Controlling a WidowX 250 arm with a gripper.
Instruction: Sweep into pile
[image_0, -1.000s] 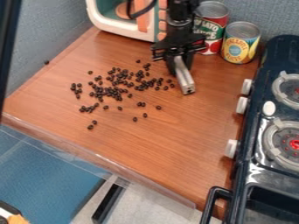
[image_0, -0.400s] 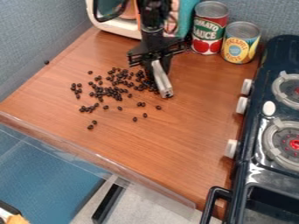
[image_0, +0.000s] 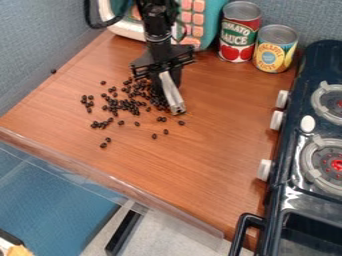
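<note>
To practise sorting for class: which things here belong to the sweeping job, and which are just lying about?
For the job:
- dark beans
- silver bar
- black hand
- brown tabletop

Just lying about:
- red-labelled can
- yellow-labelled can
- toy microwave
- toy stove

One fixed camera looks down at a steep slant from above the front of the table, facing the corner of the blue-grey walls. It is turned so the table's front edge runs diagonally, and set back enough to include floor and part of the stove.
</note>
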